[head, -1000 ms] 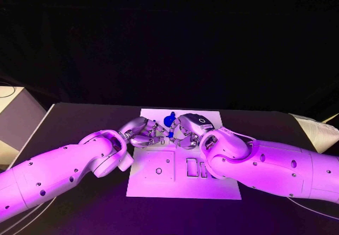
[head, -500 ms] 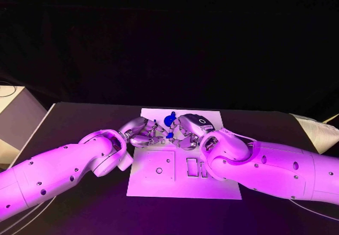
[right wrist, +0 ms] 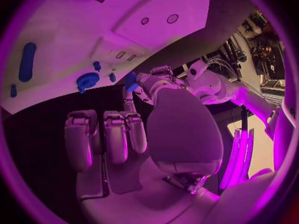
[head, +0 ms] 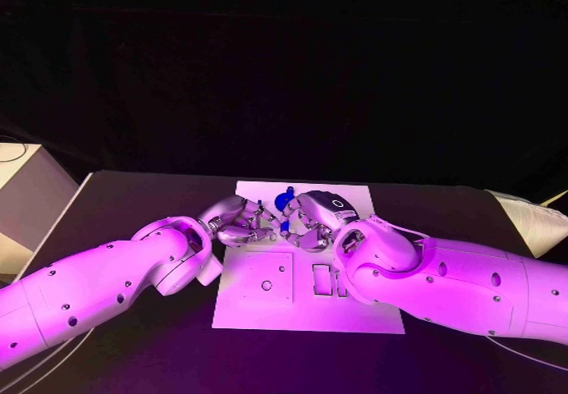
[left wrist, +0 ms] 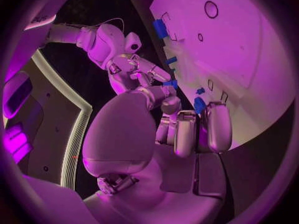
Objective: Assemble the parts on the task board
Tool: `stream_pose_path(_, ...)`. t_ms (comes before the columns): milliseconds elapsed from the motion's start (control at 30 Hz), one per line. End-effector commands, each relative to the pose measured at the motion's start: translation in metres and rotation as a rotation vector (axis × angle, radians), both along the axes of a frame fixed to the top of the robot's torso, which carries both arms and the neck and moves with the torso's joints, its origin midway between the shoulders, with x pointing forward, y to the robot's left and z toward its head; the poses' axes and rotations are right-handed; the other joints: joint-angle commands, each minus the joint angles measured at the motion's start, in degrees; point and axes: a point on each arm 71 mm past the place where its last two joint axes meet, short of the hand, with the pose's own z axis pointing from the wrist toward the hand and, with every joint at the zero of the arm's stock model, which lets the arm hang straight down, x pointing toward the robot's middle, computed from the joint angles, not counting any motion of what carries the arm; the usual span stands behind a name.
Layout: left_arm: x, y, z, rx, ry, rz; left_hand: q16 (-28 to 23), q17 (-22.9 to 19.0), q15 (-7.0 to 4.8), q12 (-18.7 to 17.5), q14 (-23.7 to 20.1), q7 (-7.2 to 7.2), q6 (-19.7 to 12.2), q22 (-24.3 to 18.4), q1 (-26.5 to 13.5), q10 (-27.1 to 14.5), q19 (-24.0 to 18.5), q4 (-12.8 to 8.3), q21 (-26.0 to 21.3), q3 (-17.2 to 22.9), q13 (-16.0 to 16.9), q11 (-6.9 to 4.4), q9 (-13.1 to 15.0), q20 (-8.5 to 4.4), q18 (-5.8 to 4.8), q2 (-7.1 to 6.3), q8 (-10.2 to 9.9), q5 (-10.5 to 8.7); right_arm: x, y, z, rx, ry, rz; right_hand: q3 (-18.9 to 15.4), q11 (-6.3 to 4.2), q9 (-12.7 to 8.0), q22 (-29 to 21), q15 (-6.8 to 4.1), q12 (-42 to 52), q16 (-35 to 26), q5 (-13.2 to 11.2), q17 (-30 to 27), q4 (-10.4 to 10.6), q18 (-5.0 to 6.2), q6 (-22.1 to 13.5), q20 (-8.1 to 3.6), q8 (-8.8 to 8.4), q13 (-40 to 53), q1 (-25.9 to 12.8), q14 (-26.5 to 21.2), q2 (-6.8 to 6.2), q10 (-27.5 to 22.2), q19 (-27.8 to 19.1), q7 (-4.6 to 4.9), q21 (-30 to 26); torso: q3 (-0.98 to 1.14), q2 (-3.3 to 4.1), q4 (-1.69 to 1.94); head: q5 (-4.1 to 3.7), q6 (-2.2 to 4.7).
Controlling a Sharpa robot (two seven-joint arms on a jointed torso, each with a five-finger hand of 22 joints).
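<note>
The white task board (head: 308, 316) lies mid-table. Both hands meet over its far half. My right hand pinches a small blue part (head: 284, 226) at its fingertips; the right wrist view shows that part (right wrist: 129, 80) at the right hand's fingertips. My left hand hovers right beside it with fingers bent, and its fingertips (left wrist: 159, 75) reach close to a blue piece (left wrist: 170, 83). Whether the left hand grips anything is unclear. A round blue part (head: 281, 198) sits on the board behind the hands, also seen as a disc (right wrist: 87, 79).
Several more blue parts stand on the board, among them a long one (right wrist: 27, 61) and a small peg (right wrist: 96, 64). Rectangular slots (head: 322, 281) and a round hole (head: 267, 286) mark the board's near half. A pale box (head: 24, 193) stands at the table's left.
The right hand has edged slightly toward the left hand. The small blue part between them has barely shifted.
</note>
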Motion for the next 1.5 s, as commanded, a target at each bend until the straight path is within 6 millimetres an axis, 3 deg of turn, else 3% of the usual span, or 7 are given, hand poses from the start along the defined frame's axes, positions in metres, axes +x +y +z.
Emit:
stream_pose_path(33, -0.001, -0.003, 0.000, 0.000, 0.003, -0.015, 0.2, 14.8, -0.02, 0.4, 5.7, 0.12, -0.2, 0.1, -0.6, 0.3, 0.4, -0.1, 0.3, 0.4, 0.1, 0.17, 0.0, 0.18, -1.03, -0.02, -0.3, -0.27, -0.002, 0.002, 0.003, 0.007, -0.031, 0.016, 0.2, -0.31, 0.1, 13.2, -0.23, 0.1, 0.2, 0.4, 15.1, 0.0, -0.69, 0.2, -0.32, 0.34, 15.1, -0.3, 6.1, 0.01, 5.9, 5.2, -0.21, 0.2, -0.01, -0.01, 0.00, 0.02, -0.07)
stream_pose_path(800, 0.000, 0.002, 0.000, -0.006, -0.005, 0.011, 0.2, 14.7, 0.07, 0.5, 5.7, 0.22, 0.2, 0.3, -0.7, 0.1, 0.5, -0.2, 0.4, 0.4, 0.1, 0.31, 0.0, 0.25, -1.06, -0.15, -0.1, -0.34, 0.003, 0.000, -0.001, -0.044, -0.009, 0.008, 0.3, -0.33, 0.1, 13.3, -0.20, 0.1, 0.2, 0.4, 15.1, -0.1, -0.72, 0.3, -0.30, 0.45, 15.1, -0.3, 6.1, -0.09, 5.9, 5.2, -0.23, 0.3, -0.04, -0.09, -0.19, -0.19, 0.07)
stream_pose_path(1167, 0.002, 0.017, 0.001, -0.036, 0.009, 0.063, -0.1, 14.0, 0.33, 0.5, 5.4, 0.39, 0.5, 0.0, -1.0, 0.0, 0.3, -0.2, 0.3, 0.3, 0.1, 0.66, 0.1, 0.40, -1.03, -0.47, -0.1, -0.38, 0.013, 0.000, -0.004, 0.005, -0.042, -0.014, 0.3, -0.33, 0.1, 13.2, -0.19, 0.1, 0.2, 0.3, 15.1, -0.1, -0.70, 0.4, -0.30, 0.47, 15.1, -0.3, 6.1, -0.09, 5.9, 5.2, -0.23, 0.2, -0.18, -0.06, 0.11, -0.45, 0.28)
stream_pose_path(1300, 0.002, 0.022, 0.001, -0.074, 0.023, 0.091, -0.4, 13.5, 0.55, 0.3, 5.1, 0.51, 0.6, -0.6, -1.4, -0.4, -0.1, 0.0, 0.1, 0.1, -0.2, 0.92, 0.1, 0.58, -0.91, -0.75, -0.1, -0.42, 0.015, 0.002, -0.010, 0.036, -0.054, -0.021, 0.4, -0.36, 0.1, 13.2, -0.19, 0.1, 0.2, 0.4, 15.1, -0.1, -0.69, 0.4, -0.29, 0.54, 15.1, -0.2, 6.1, 0.02, 5.9, 5.2, -0.27, 0.2, -0.10, -0.01, 0.08, -0.37, 0.21)
stream_pose_path(1467, 0.005, 0.030, 0.002, -0.164, 0.052, 0.155, -1.6, 11.0, 1.10, -1.8, 3.9, 0.78, 0.6, -4.0, -2.1, -2.9, -2.2, 0.2, -1.3, -0.2, -3.0, 1.46, 0.0, 1.11, -0.21, -1.23, -0.3, -0.42, 0.018, 0.004, -0.020, 0.055, -0.057, -0.031, 0.5, -0.39, 0.1, 13.2, -0.18, 0.1, 0.2, 0.6, 15.1, -0.3, -0.69, 0.4, -0.29, 0.57, 15.1, -0.1, 6.1, 0.08, 5.9, 5.2, -0.30, 0.2, -0.09, 0.02, 0.08, -0.28, 0.20)
stream_pose_path(1500, 0.005, 0.032, 0.003, -0.188, 0.060, 0.172, -2.3, 9.7, 1.28, -4.1, 3.2, 0.85, 0.8, -6.0, -2.1, -5.4, -3.5, 0.2, -2.2, -0.2, -5.8, 1.65, 0.1, 1.34, 0.21, -1.34, -0.2, -0.40, 0.019, 0.005, -0.023, 0.056, -0.056, -0.033, 0.5, -0.39, 0.1, 13.2, -0.18, 0.1, 0.2, 0.6, 15.1, -0.3, -0.69, 0.4, -0.29, 0.57, 15.1, -0.1, 6.1, 0.08, 5.9, 5.2, -0.30, 0.2, -0.11, 0.02, 0.09, -0.26, 0.19)
